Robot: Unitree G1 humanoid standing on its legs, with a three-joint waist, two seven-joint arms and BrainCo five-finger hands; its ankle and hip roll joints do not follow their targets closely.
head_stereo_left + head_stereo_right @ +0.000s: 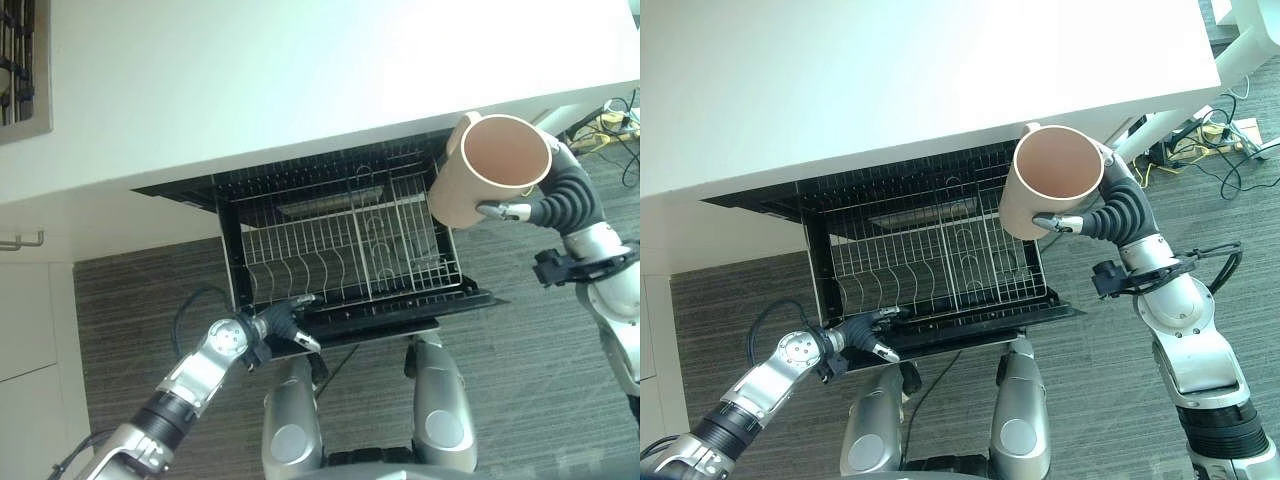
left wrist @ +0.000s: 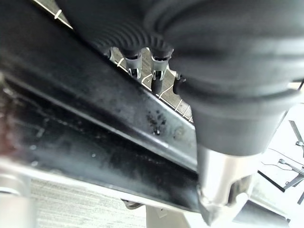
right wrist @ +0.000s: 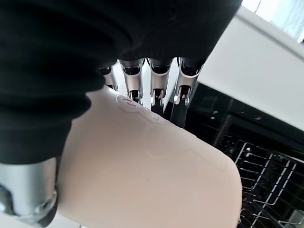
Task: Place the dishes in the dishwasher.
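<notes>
A beige mug point(image 1: 490, 165) hangs mouth-up and tilted above the right side of the pulled-out dishwasher drawer point(image 1: 400, 310). My right hand point(image 1: 560, 195) is shut on it, with fingers point(image 3: 156, 80) wrapped round its wall and the handle pointing away from me. A white wire rack point(image 1: 330, 250) with rows of tines sits in the drawer and holds no dishes. My left hand point(image 1: 275, 325) is low at the drawer's front left. Its fingers point(image 2: 159, 71) lie over the black front edge and its thumb is spread wide of them, not pinching the edge.
A white counter point(image 1: 300, 80) overhangs the back of the drawer. A stove grate point(image 1: 20, 60) lies at its far left, above a cabinet handle point(image 1: 20, 240). Loose cables point(image 1: 1200, 130) and a table leg lie on the grey striped floor at the far right.
</notes>
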